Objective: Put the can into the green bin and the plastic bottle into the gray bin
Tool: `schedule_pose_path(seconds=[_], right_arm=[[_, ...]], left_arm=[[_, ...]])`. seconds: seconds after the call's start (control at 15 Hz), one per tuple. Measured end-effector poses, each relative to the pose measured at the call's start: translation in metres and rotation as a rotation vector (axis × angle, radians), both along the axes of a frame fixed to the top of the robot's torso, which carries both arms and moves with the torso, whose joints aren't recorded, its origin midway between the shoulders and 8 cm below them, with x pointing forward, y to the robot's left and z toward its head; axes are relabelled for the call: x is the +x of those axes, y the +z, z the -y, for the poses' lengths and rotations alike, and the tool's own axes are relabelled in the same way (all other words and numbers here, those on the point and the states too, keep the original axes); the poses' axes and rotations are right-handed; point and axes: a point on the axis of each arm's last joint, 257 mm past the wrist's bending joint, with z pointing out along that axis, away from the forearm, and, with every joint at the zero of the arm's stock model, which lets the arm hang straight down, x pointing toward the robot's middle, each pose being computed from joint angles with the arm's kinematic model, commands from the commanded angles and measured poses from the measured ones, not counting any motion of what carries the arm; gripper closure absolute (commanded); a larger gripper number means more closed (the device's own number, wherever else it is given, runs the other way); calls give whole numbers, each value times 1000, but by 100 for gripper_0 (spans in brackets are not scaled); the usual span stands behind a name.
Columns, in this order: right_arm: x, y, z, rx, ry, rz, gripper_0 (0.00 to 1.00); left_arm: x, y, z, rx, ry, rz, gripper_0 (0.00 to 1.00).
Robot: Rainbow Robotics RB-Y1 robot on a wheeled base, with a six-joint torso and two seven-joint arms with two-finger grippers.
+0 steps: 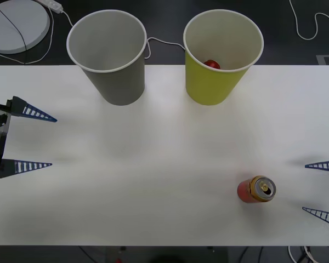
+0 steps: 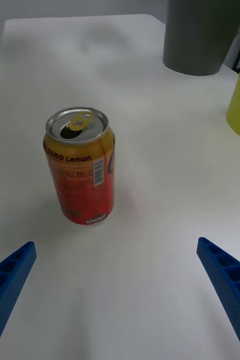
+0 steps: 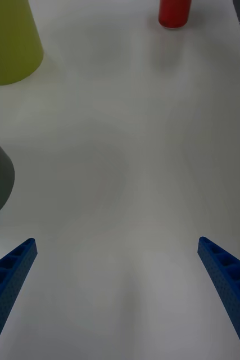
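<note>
Right wrist view: right gripper point(image 2: 120, 292), jaws apart, faces the upright can point(image 2: 80, 166) ahead; approach step, advance until jaws straddle it.

The can point(image 1: 256, 189) stands upright on the white surface point(image 1: 153, 175), well apart from both bins, on the near side of the green bin point(image 1: 219, 60) and a little to its right. It is small, red-orange with yellow markings and a barcode label, and it carries the words "ZERO Lemon". Its silver top is already opened at the pull-tab. The green bin is a large yellow-green cup with white inside and a white rim. It stands upright at the far edge of the surface, and something small and red lies inside it. The gray bin point(image 1: 112, 60) has the same shape and stands upright just left of the green bin, not touching it.
</note>
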Motion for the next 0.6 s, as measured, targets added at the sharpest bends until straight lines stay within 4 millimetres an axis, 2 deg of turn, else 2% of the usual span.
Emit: schedule_pose_path(seconds=[0.2,0.6], right_arm=[[2,-7,-15,38,4,10,0],[3,-21,-61,132,28,25,0]], left_arm=[[0,0,0,0,0,0,0],[0,0,0,0,0,0,0]])
